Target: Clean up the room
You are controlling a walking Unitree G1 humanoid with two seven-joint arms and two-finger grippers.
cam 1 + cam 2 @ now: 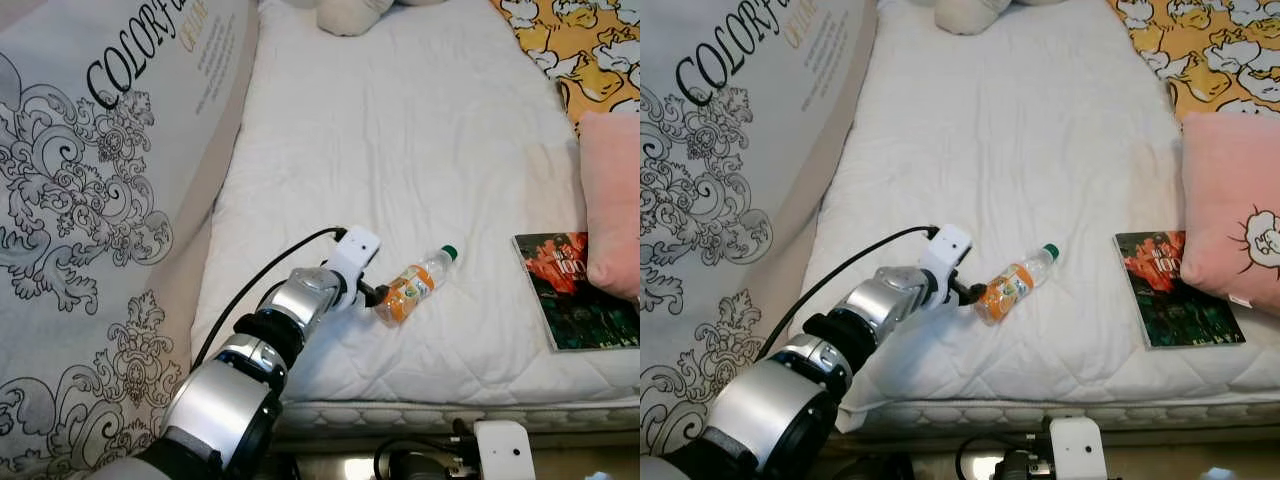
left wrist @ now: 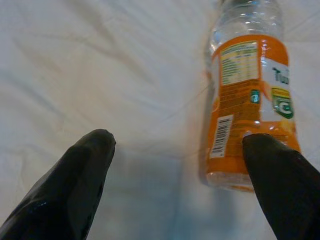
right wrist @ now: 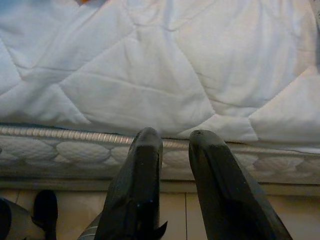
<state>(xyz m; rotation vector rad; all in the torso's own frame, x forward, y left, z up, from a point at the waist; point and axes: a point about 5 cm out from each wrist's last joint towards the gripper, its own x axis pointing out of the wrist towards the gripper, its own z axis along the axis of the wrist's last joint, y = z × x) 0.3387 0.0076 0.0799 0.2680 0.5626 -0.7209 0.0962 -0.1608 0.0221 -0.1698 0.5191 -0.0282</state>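
Bottle (image 1: 414,284): lying on bed (image 1: 420,150), offset toward one finger.
Left gripper (image 2: 180,165): wide; centre over label, then close.
Right gripper (image 3: 172,145): narrow, idle.

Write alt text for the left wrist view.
Two open black fingers of the left gripper reach toward a clear plastic bottle with an orange label, lying on a white quilted mattress; one fingertip overlaps the bottle's base.

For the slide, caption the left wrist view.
Open left pincer reaches the base of an orange-labelled bottle lying on the white bed.
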